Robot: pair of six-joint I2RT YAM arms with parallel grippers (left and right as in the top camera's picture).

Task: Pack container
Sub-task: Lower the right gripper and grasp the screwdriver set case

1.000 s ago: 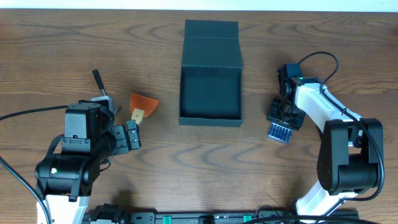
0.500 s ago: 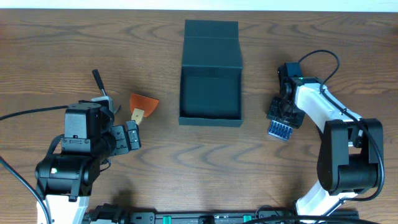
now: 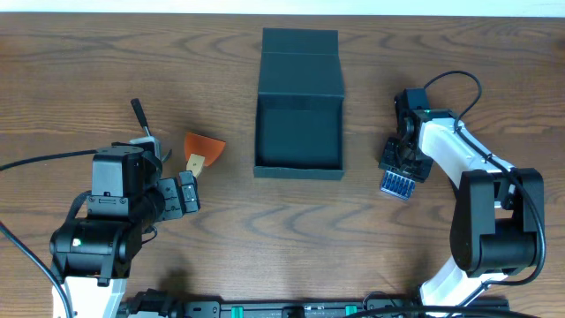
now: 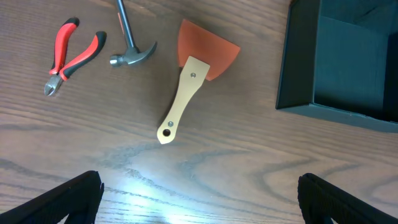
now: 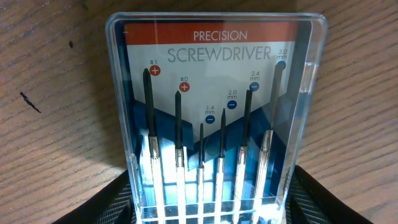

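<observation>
Currently the left gripper (image 4: 200,202) hangs over the near-left part of the bench (image 3: 494,53). Its jaws are spread as wide as they go, with nothing between them. On the left half of the bench lie red-handled pliers (image 4: 69,55), a small claw hammer (image 4: 129,45), then an orange-bladed scraper (image 4: 194,79) with a pale wooden handle. All three lie apart from one another. The scraper is nearest the box and does not touch it.

The container (image 3: 298,172) sits mid-bench, nearer the far edge than the near one. Its lid (image 3: 300,51) is laid open toward the far edge, and the interior looks empty.

Judgement: it is rigid card and light, so it will likely slide on the wood if nudged from the side. The walls are stiff but could dent at the rim, and the matte skin should not slip in a pinch. Best holds are a side wall over its rim to steady it, and the lid's free far edge for closing.

Right of the box, the right gripper (image 3: 403,164) is partly closed and clamped on the clear screwdriver case (image 5: 214,93). One finger sits on each long side at the case's lower end. Cannot tell whether the case is lifted off the wood. Nothing lies between the case and the box opening; only the right wall has to be cleared from above.
</observation>
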